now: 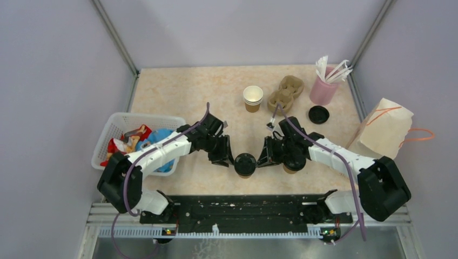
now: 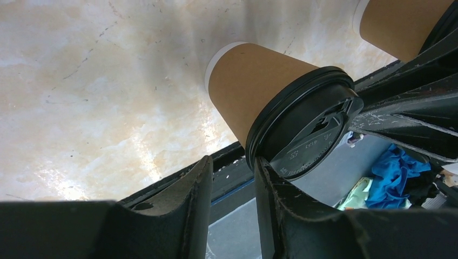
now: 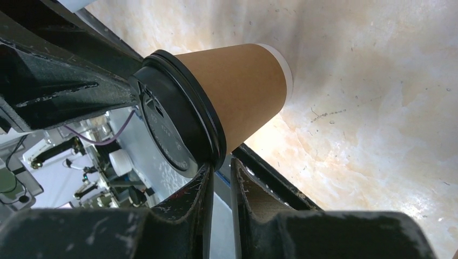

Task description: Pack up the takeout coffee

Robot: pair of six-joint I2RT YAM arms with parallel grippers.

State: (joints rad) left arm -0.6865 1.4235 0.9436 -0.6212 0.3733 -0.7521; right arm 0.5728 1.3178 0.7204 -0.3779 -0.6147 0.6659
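One takeout coffee cup (image 1: pixel 244 164), brown paper with a black lid, stands near the table's front edge between my two grippers. My left gripper (image 1: pixel 227 158) sits at its left, open with nothing between the jaws (image 2: pixel 233 162); one fingertip (image 2: pixel 265 171) touches the lid's rim (image 2: pixel 302 129). At the cup's right, my right gripper (image 1: pixel 265 157) stands only narrowly open and empty (image 3: pixel 221 164), a fingertip (image 3: pixel 206 174) against the lid (image 3: pixel 178 124). A second brown cup (image 1: pixel 293 168) (image 2: pixel 399 21) is partly hidden under the right arm.
A stack of open paper cups (image 1: pixel 253 98), the pulp carrier (image 1: pixel 286 91), a pink cup of white sticks (image 1: pixel 324 86) and a loose black lid (image 1: pixel 318 114) sit at the back. A paper bag (image 1: pixel 383 129) stands right, a white basket (image 1: pixel 121 123) left.
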